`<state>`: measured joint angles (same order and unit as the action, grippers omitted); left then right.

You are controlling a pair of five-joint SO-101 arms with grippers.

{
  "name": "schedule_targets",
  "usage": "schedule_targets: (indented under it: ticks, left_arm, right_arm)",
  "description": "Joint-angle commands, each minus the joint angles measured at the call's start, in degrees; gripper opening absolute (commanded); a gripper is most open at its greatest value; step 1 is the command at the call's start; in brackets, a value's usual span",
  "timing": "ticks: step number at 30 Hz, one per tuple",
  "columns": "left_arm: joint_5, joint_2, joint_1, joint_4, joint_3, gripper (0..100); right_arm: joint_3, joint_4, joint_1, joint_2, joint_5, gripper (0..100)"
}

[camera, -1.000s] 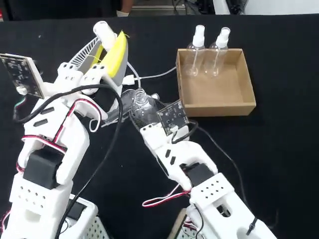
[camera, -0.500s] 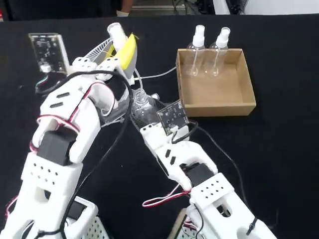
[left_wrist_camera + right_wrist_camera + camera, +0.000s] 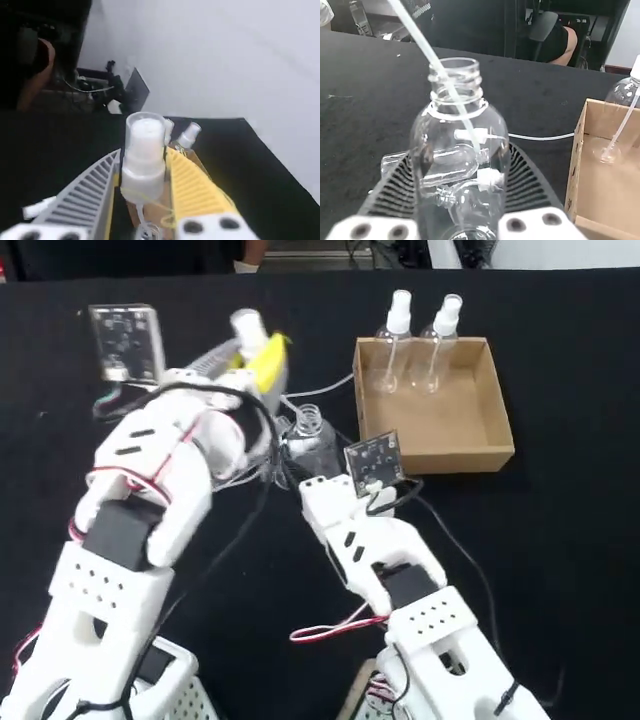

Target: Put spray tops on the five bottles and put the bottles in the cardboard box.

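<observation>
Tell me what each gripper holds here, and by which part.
The left gripper clamps a spray top by its collar under the cap; the right gripper clamps an uncapped bottle around its body.

left tool (image 3: 250, 348) raised, clamped on spray top (image 3: 144, 145) | right tool (image 3: 459, 170) low, clamped on bottle (image 3: 312, 437)

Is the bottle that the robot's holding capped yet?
Uncapped. The bottle has a bare threaded neck; only the tube of the spray top dips in, the top itself held above.

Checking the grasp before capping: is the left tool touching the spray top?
Touching. Left wrist view shows the spray top clamped inside the left tool, pressed from both sides.
</observation>
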<state>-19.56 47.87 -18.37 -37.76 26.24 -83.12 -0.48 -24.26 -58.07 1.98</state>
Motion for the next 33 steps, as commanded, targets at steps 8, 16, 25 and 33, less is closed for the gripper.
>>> schedule_targets:
  ticks: [8,16,25,33]
  left_arm:
    - [0.1,0.8,-7.1,8.2,7.8,24]
    - [0.1,0.8,-2.3,7.9,7.5,24]
    - [0.2,0.8,2.6,-8.3,1.7,24]
    - [0.2,0.7,3.1,-3.3,1.9,24]
  right_arm:
    - [2.0,-1.3,0.9,-2.0,0.5,1.1]
    - [2.0,-1.3,1.0,-2.0,0.5,1.1]
    - [1.5,-1.3,1.0,-2.0,0.5,1.1]
    - [0.6,-1.3,1.3,-2.0,0.5,1.1]
